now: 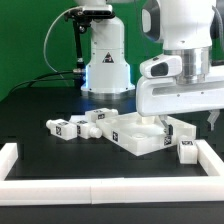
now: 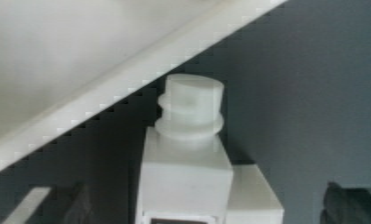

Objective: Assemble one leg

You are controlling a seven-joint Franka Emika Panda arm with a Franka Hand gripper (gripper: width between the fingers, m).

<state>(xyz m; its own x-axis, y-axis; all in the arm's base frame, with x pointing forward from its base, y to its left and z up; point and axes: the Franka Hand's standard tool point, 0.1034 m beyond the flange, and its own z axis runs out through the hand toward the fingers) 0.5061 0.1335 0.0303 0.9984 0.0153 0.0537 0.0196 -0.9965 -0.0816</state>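
Observation:
In the wrist view a white leg (image 2: 185, 170) lies lengthwise between my fingers. Its round threaded tip points at the slanted edge of the wide white panel (image 2: 111, 50) and stops short of it. My gripper (image 2: 203, 210) is open around the leg. The dark fingers (image 2: 54, 205) stand off to either side, and dark table shows between the leg and the far finger. In the exterior view my gripper (image 1: 168, 112) hangs low over the panel's (image 1: 135, 140) right part. The leg under it is mostly visible there.
Three more white legs with tags lie on the black table: two at the exterior view's left (image 1: 58, 127), one behind the panel (image 1: 97, 117). A white rim (image 1: 100, 190) borders the table's front and sides. The arm's base (image 1: 105, 60) stands at the back.

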